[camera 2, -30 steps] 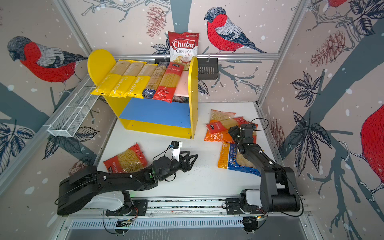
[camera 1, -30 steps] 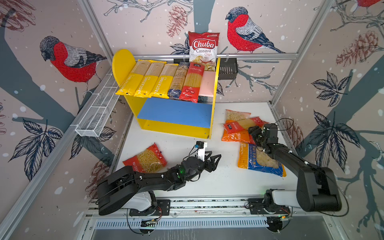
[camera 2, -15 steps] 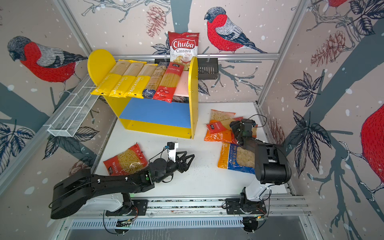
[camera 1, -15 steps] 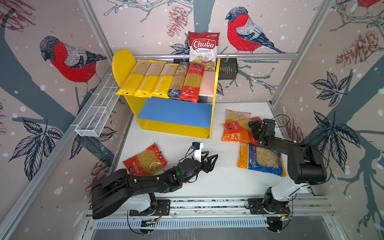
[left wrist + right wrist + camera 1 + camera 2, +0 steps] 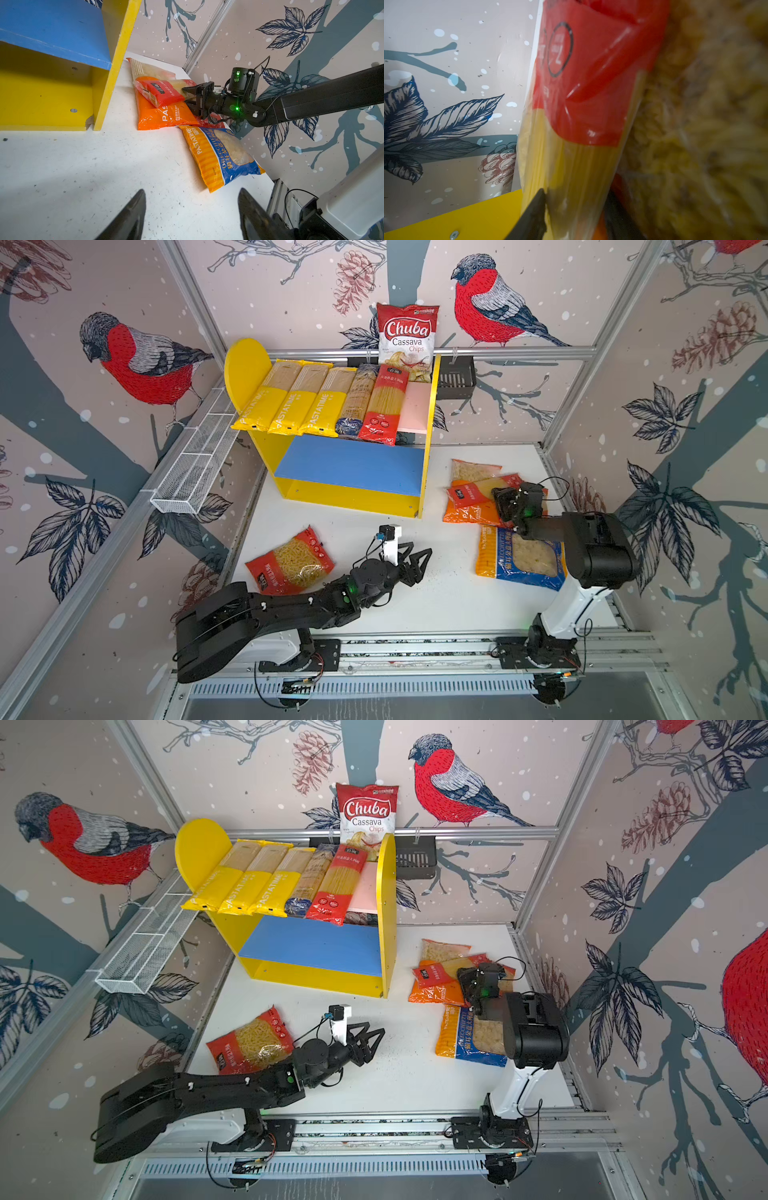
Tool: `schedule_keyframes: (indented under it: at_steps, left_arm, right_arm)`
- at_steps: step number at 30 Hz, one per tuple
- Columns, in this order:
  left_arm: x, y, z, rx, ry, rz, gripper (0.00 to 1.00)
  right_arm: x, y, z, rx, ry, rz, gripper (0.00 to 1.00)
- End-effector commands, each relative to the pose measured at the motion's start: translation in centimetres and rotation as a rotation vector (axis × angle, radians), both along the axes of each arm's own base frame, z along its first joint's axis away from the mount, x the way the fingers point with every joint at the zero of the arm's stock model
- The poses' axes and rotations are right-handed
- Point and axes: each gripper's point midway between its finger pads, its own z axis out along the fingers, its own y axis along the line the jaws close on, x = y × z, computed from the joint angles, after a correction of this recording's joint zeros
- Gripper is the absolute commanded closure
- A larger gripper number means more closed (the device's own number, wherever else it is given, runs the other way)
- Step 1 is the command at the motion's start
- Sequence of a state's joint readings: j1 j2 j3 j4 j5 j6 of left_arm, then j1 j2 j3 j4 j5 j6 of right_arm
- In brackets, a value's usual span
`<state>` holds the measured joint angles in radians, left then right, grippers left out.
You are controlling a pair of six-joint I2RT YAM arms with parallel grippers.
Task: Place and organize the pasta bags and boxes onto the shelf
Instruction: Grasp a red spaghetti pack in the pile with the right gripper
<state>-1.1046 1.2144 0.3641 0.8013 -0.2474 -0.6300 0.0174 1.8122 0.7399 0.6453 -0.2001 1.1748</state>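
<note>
Item: red-labelled spaghetti pack (image 5: 164,93), one long clear-film sleeve with red printing, lying slantwise atop the orange macaroni bag (image 5: 166,119) on the white table (image 5: 449,597), just to the right of the shelf (image 5: 353,501) in both top views and not touching it. Holder: right gripper (image 5: 188,96), jaws narrow, one on each side of the pack toward its end farther from the shelf, both fingers against the film in the right wrist view (a hold, by the look of it, though how firm cannot be told). Left gripper (image 5: 419,555): jaws wide, empty, over bare table near the middle. Handling, judged: light to moderate weight; stiff lengthwise thanks to the packed strands, yet those strands are brittle and would likely snap under a bend or a hard pinch; film glossy and probably slippery, with loose crimped ends that give poor purchase. An off-centre hold may let the long body lever downward and slide out, so a hold across the middle of the strands looks safer. Destination, judged: the bare strip of pink upper board (image 5: 415,410) beside the five long packs (image 5: 324,406) laid there. Also off the shelf: blue-orange PASTATIME bag (image 5: 523,558), red macaroni bag (image 5: 291,566), and a second red bag (image 5: 473,469) partly under the pile.
</note>
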Motion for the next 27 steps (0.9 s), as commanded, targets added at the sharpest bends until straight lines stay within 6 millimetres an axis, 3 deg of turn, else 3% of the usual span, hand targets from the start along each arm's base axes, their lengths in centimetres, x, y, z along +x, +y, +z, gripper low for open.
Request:
schedule_keyframes:
  at_steps: [1, 8, 13, 23, 27]
  left_arm:
    - [0.0, 0.2, 0.5, -0.021, -0.01, 0.01, 0.31]
    - [0.0, 0.5, 0.6, -0.039, -0.005, 0.018, 0.31]
    - [-0.1, 1.2, 0.7, -0.074, 0.003, 0.032, 0.31]
    - [-0.5, 1.6, -0.6, -0.14, 0.05, 0.027, 0.3]
    - [-0.5, 2.1, -1.2, -0.162, 0.075, 0.043, 0.3]
  right_arm:
    - [0.6, 0.3, 2.3, 0.026, -0.094, 0.006, 0.7]
    - [0.2, 0.7, 4.7, 0.036, -0.138, 0.02, 0.86]
    - [-1.7, 1.0, 7.0, 0.04, -0.167, 0.012, 0.92]
    - [-9.7, 3.6, 6.1, -0.047, -0.08, -0.06, 0.95]
    - [-12.8, 6.1, 5.5, -0.083, -0.064, -0.053, 0.94]
